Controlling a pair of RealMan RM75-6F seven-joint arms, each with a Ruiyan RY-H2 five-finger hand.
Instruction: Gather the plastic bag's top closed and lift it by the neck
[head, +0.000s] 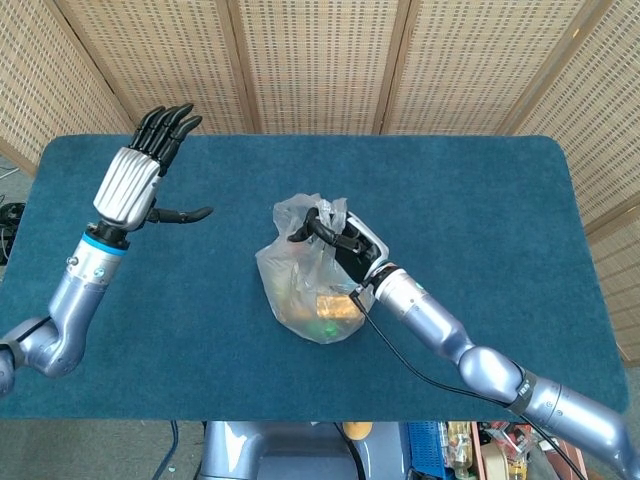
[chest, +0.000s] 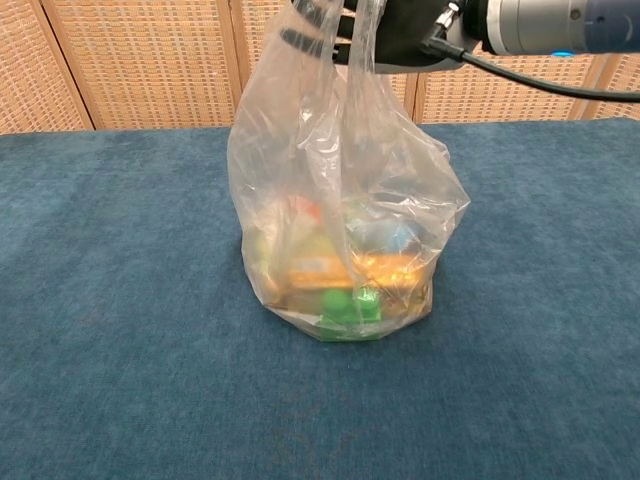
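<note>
A wide blue table (head: 480, 200) fills both views, backed by woven cane screens (head: 320, 60). Near its middle stands a clear plastic bag (chest: 345, 230), its base resting on the cloth and its upper film drawn up into a narrowing neck. Inside, at the bottom, lie a few small packaged items, among them something green (chest: 350, 310) and something orange; what they are cannot be made out. The right hand (head: 345, 243) reaches in from the lower right and has its dark fingers closed around the gathered top of the bag, gripping the neck from the side; in the chest view that hand sits at the very top edge with the film passing through its grasp. The left hand (head: 135, 180) is raised well apart from the bag, over the far left of the table, fingers straight and spread, holding nothing. The gathering step looks essentially done and the lift appears to be just starting, since the bag's bottom seems to touch the table. The next move likely calls for a steady, straight rise with a firm grip, so the thin film does not slip and the load does not swing.
</note>
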